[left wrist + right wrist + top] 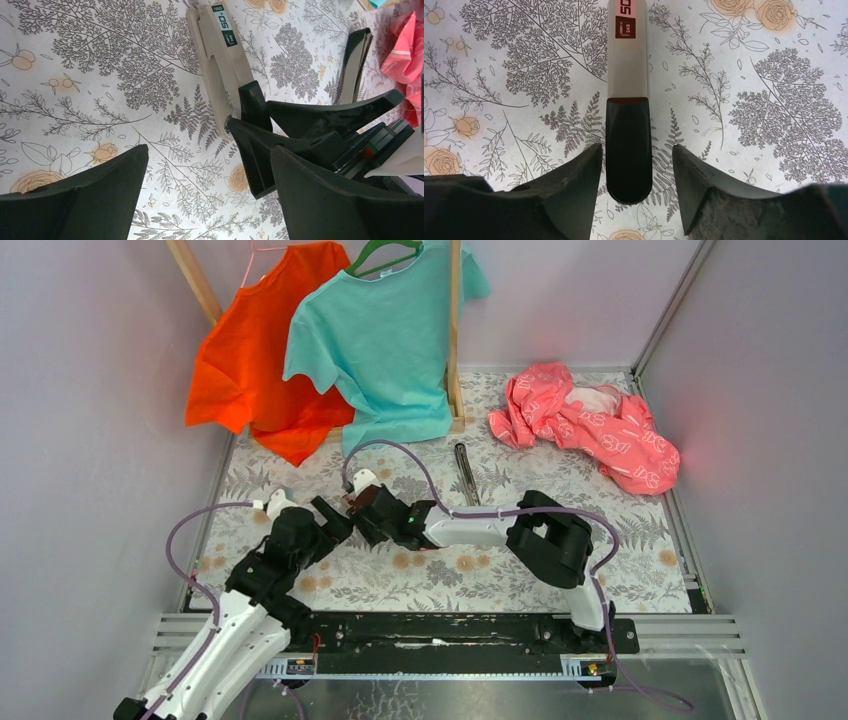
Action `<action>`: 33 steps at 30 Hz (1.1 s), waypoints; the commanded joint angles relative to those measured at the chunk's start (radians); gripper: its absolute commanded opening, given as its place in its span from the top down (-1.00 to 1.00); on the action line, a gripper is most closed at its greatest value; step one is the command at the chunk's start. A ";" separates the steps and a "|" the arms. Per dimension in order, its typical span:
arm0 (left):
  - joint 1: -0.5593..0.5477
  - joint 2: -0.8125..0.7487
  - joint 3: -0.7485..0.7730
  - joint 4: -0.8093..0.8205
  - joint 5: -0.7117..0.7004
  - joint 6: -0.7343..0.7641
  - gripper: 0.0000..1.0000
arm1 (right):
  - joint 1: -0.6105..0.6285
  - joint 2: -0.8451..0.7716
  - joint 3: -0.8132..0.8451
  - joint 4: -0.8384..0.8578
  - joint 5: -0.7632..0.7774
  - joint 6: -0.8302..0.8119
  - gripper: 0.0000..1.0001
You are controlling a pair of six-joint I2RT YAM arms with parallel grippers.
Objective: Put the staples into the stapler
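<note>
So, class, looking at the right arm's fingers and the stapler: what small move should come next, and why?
Probably close the right fingers on the stapler. They straddle the stapler's black end with a gap on each side, so nothing is held, and the stapler lies flat on the table. A firm hold seems needed before loading.

This is a robot test cell in a laboratory, not a home. Plain grey panels [90, 390] close the left, back and right of the frame, held by aluminium profiles [670, 310]. At the bottom, a black mounting rail [440, 632] carries the left arm [230, 630] and the right arm [545, 540]. The floral tablecloth [640, 570], a wooden rack [455, 340] with an orange shirt [240, 360] and a teal shirt [385, 350] at the top, and a pink garment [590, 425] at the upper right give a homely touch.
</note>
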 commanded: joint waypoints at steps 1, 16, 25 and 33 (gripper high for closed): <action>-0.003 -0.026 0.065 0.057 0.029 0.001 -1.00 | 0.016 -0.115 -0.029 -0.015 0.006 -0.002 -0.27; -0.004 0.116 0.112 0.223 0.264 0.075 -1.00 | -0.186 -0.558 -0.435 -0.180 0.220 0.103 -0.33; -0.006 0.258 0.114 0.367 0.392 0.066 -1.00 | -0.338 -0.589 -0.527 -0.153 0.159 0.123 -0.27; -0.019 0.350 0.124 0.454 0.419 0.050 -1.00 | -0.382 -0.493 -0.538 -0.105 0.103 0.126 -0.14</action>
